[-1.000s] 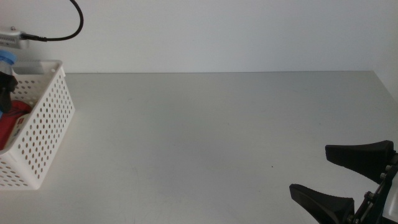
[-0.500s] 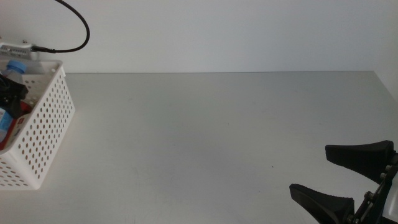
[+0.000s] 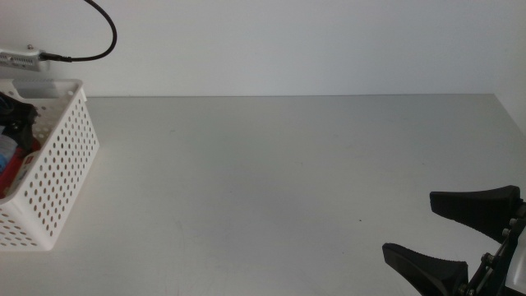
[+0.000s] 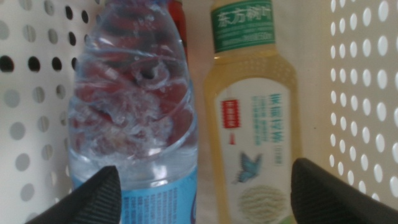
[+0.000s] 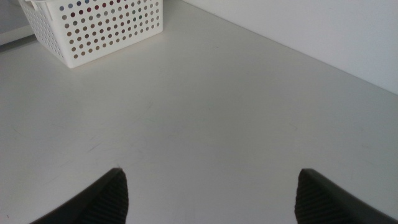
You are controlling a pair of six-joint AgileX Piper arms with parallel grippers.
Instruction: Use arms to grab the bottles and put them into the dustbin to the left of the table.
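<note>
The white perforated dustbin point(image 3: 62, 156) stands at the table's point(image 3: 288, 164) far left edge. In the left wrist view its white wall point(image 4: 367, 93) encloses a clear water bottle point(image 4: 134, 118) with a blue label, lying beside a bottle of yellow liquid point(image 4: 252, 124). A bit of a red can point(image 4: 176, 9) peeks out beyond them. My left gripper point(image 4: 202, 186) hangs open just above these bottles, touching neither; in the middle view the left gripper point(image 3: 16, 119) shows dark inside the dustbin. My right gripper point(image 3: 408, 224) waits open and empty at the front right.
A black cable point(image 3: 99, 37) loops above the dustbin against the white wall. The right wrist view shows the dustbin point(image 5: 106, 31) far across the bare grey tabletop point(image 5: 217, 112). The table's right edge runs at the picture's far right.
The blue-capped water bottle, held above the dustbin a second ago, has gone down into it and now lies free. The left gripper sits lower in the dustbin. The right arm is unmoved.
</note>
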